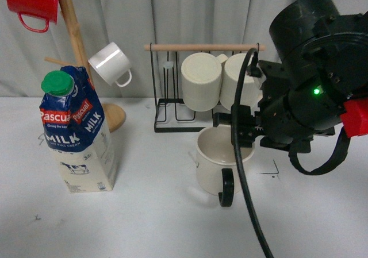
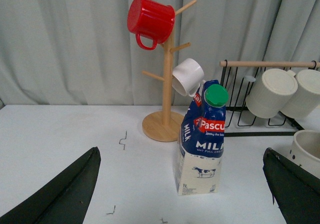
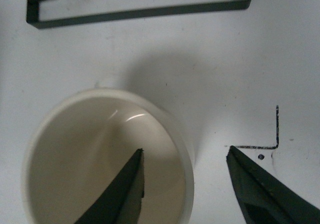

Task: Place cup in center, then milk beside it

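The cup (image 1: 215,160) stands upright on the white table right of the middle, its black loop handle (image 1: 226,189) facing me. My right gripper (image 3: 185,150) hangs open over its rim: one finger (image 3: 125,189) is over the inside of the cup (image 3: 90,144), the other finger (image 3: 260,189) outside it. A black corner mark (image 3: 272,134) of the center (image 1: 155,177) lies just beside the cup. The milk (image 1: 77,137) stands upright at the left. My left gripper (image 2: 180,151) is open and empty, short of the milk (image 2: 202,149), which stands between its fingers in that view.
A wooden mug tree (image 1: 69,34) behind the milk holds a red mug (image 1: 31,2) and a small white mug (image 1: 109,64). A black wire rack (image 1: 172,114) behind the cup carries two ribbed cream mugs (image 1: 201,80). A grey curtain closes the back.
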{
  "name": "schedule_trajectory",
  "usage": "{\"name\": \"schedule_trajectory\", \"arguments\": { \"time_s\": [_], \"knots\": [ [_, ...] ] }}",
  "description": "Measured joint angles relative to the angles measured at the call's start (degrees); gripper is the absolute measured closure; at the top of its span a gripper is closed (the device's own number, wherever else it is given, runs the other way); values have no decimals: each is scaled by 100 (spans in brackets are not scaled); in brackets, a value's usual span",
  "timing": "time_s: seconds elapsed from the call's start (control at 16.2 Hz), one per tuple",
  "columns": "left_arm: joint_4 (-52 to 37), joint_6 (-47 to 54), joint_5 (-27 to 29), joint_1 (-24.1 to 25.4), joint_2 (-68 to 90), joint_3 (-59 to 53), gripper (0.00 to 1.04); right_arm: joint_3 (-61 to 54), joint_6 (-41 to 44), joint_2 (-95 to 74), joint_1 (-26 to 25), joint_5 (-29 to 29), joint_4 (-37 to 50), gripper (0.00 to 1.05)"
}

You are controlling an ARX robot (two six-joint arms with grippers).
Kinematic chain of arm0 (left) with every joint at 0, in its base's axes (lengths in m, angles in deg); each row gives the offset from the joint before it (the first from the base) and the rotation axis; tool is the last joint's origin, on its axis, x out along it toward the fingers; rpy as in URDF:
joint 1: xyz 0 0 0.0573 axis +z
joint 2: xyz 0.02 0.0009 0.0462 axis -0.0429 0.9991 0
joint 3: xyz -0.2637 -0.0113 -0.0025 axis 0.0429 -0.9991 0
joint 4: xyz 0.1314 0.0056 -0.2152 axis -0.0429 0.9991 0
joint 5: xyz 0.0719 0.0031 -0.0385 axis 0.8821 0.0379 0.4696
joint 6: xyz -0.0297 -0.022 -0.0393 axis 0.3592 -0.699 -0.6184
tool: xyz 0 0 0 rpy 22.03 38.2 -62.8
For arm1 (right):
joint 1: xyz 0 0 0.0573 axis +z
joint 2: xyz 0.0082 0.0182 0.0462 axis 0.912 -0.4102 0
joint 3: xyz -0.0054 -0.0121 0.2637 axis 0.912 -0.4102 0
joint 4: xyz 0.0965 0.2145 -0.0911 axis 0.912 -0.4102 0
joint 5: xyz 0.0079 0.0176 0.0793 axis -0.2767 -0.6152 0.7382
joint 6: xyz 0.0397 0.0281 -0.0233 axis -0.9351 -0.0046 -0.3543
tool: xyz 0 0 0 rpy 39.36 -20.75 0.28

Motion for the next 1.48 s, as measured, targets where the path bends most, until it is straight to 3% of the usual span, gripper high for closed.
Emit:
{"name": "schedule_trajectory", "arguments": {
  "time_s": [0.25,0.31,0.37,0.43,0.55,0.62,0.86,0.92,1.29,1.35,1.48],
  "knots": [
    [0,2,0,0,0,0,7,-671,-2,1443,-214,472,918,9],
    [0,0,0,0,0,0,7,-833,-15,1836,-240,581,1078,4],
    [0,2,0,0,0,0,7,-992,-9,2142,-286,693,1300,7],
    [-2,2,2,0,0,0,7,-1523,282,2509,-243,66,2549,14],
    [0,0,2,0,0,0,7,-2634,992,3480,-361,-1043,3753,31],
    [0,0,2,0,0,0,7,-3178,1331,4013,-533,-1292,4207,40],
    [0,0,2,0,0,0,7,-5031,1786,5167,-1036,-916,4725,95],
    [-2,0,2,0,0,0,7,-5193,1814,5377,-1115,-863,4776,104],
    [0,2,0,0,0,0,7,-6109,1827,6546,-1467,-509,4572,103],
    [-2,2,0,0,0,0,7,-6218,1832,6791,-1779,-177,4485,103],
    [0,2,0,0,0,0,7,-6402,1829,7184,-1937,-116,4262,103]
  ]
}}
